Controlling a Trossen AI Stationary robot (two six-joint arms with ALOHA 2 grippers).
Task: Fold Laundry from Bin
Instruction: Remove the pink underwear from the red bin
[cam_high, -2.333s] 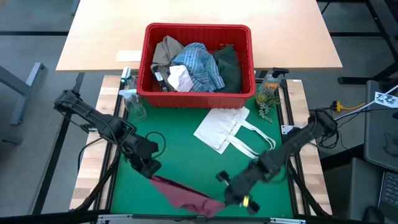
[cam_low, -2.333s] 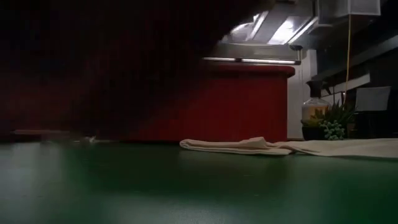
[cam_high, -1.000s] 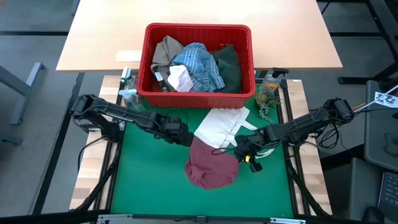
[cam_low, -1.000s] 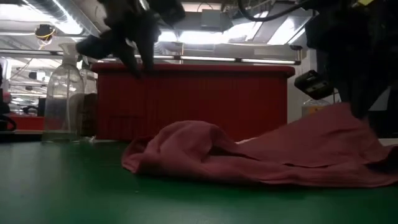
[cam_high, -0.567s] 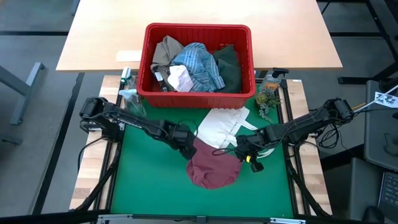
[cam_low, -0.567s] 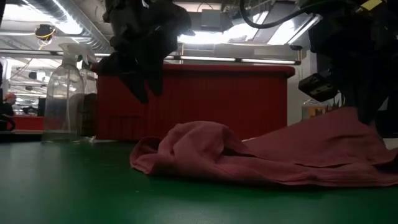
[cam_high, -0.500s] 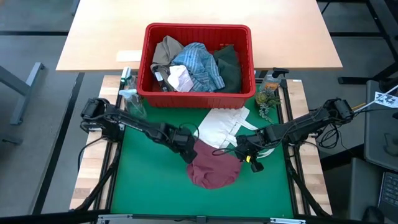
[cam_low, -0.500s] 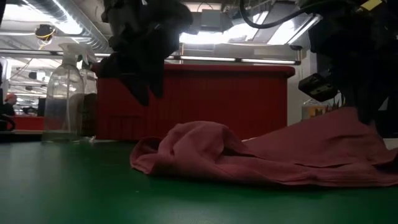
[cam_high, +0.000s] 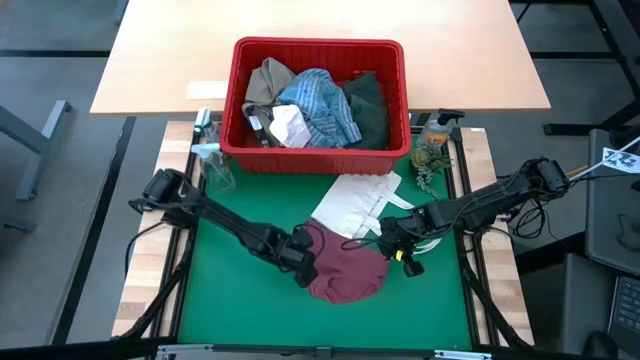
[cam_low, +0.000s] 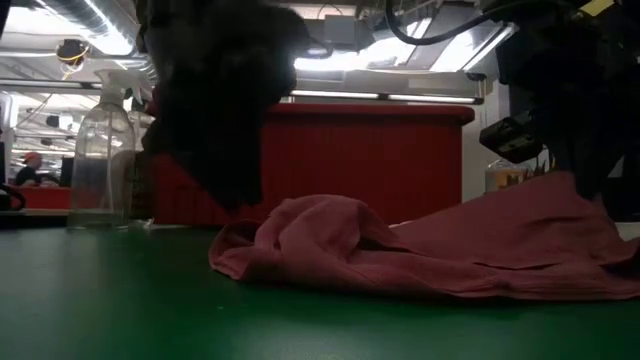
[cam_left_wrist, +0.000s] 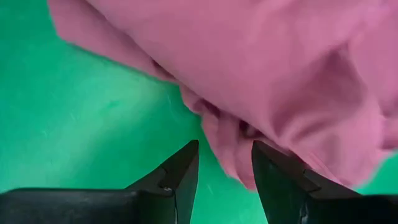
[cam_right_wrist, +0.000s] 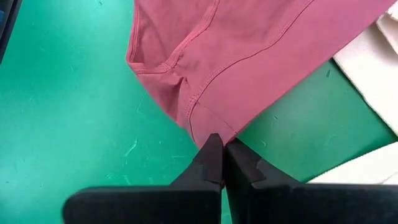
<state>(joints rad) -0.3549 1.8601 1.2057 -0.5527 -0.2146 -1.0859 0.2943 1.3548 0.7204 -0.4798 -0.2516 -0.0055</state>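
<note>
While the red bin (cam_high: 318, 150) sits full of clothes well beyond my hands at the far edge of the green desk (cam_high: 230, 300), the maroon cloth (cam_high: 345, 268) lies rumpled between them. My right hand (cam_high: 392, 247), fingers pressed together, pinches its right corner. My left hand (cam_left_wrist: 224, 171), fingers spread, hovers at the near bunched edge. I judge I am laying it flat; next that left hand must close on the edge.
</note>
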